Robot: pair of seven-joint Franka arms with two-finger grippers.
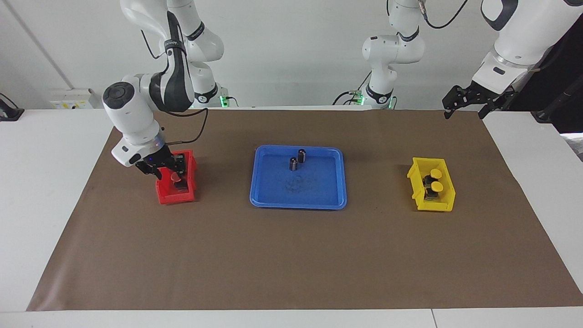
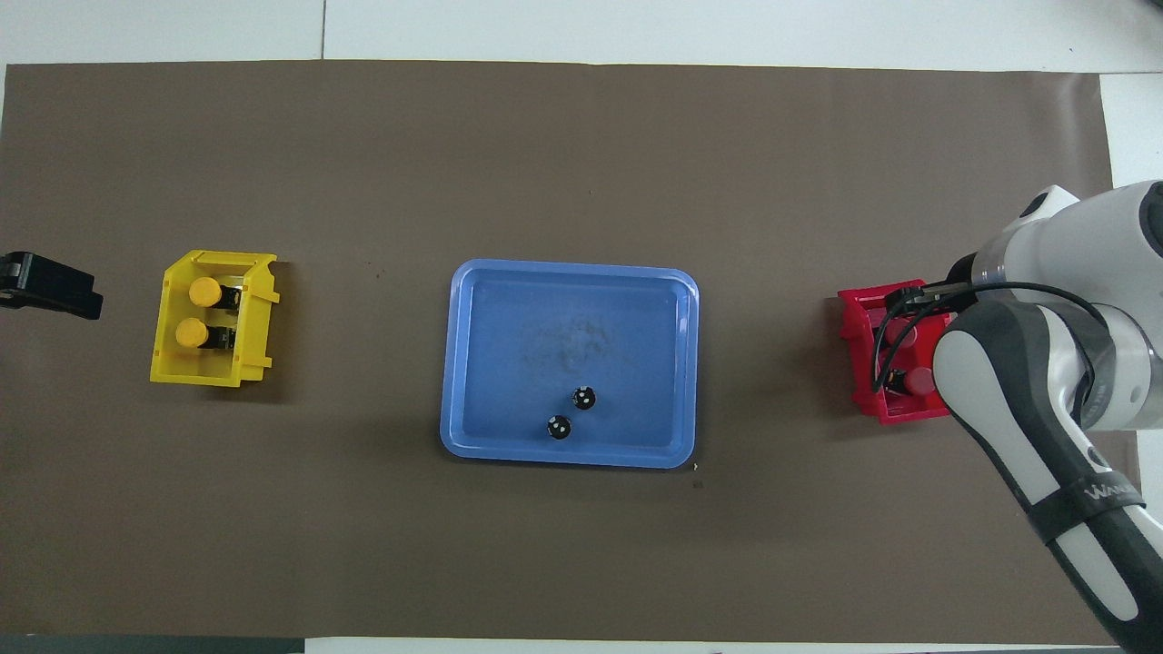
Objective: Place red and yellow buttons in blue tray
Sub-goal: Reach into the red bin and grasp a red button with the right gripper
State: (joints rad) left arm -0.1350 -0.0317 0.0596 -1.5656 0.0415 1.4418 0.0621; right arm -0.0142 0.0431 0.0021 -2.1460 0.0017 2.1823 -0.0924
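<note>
The blue tray [image 1: 259,182] [image 2: 468,363] lies mid-table. Two red buttons sit in the small red bin [image 1: 175,197] [image 2: 859,363] at the right arm's end; both red caps show. My right gripper [image 1: 171,172] is above the red bin, open; whether its fingers touch a red cap I cannot tell. Two yellow buttons [image 1: 436,180] [image 2: 196,312] sit in the small yellow bin [image 1: 444,205] [image 2: 173,363] at the left arm's end. My left gripper [image 1: 464,109] [image 2: 50,286] waits open above the mat's edge there.
Two small dark cylinders [image 1: 297,160] [image 2: 571,412] without coloured caps stand in the tray, in its half nearer to the robots. A brown mat [image 1: 291,255] covers the white table. My right arm's forearm [image 2: 1027,409] covers part of the red bin from above.
</note>
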